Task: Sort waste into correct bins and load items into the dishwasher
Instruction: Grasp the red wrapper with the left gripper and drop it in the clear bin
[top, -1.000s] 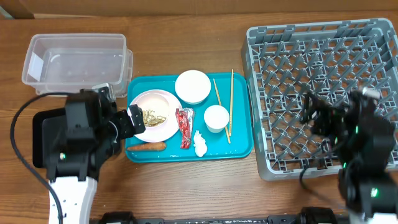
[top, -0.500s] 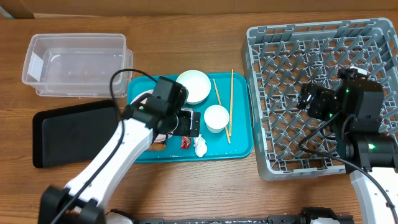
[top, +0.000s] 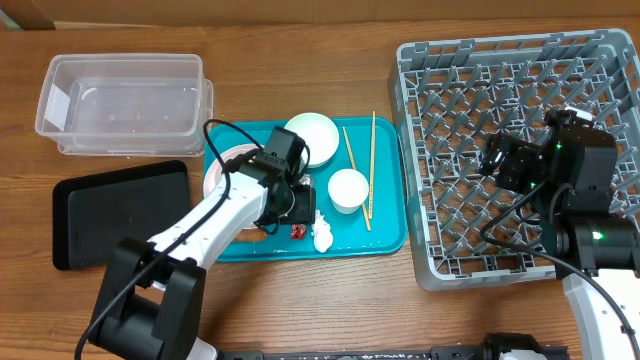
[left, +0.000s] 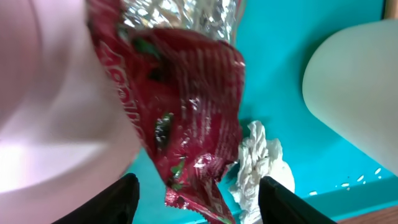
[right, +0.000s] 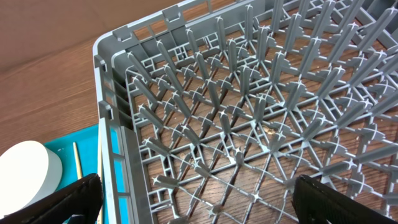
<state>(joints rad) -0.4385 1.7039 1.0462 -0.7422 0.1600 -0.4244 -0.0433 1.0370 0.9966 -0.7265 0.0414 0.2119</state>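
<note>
My left gripper (top: 297, 208) is open, low over the teal tray, its fingers (left: 199, 202) either side of the crumpled red-and-silver foil wrapper (left: 186, 106), which shows as a red scrap in the overhead view (top: 297, 231). The white tissue (top: 323, 234) lies just right of it (left: 258, 165). The pale pink plate (top: 225, 160) is mostly under my arm and shows at the left of the wrist view (left: 37, 106); the scraps are hidden, but the carrot partly shows. A white bowl (top: 312, 136), a white cup (top: 348, 189) and two chopsticks (top: 371, 165) lie on the tray. My right gripper (top: 500, 165) hangs open and empty (right: 199, 205) over the grey dish rack (top: 500, 55).
The clear tub (top: 125, 100) stands at the back left, with the black tray (top: 110, 215) in front of it. The teal tray (top: 385, 236) sits mid-table, beside the rack's left wall (right: 109, 143). Bare wood runs along the front edge.
My left arm has swung right from the black tray onto the teal tray and come down round the wrapper. My right arm has moved only slightly over the rack.
</note>
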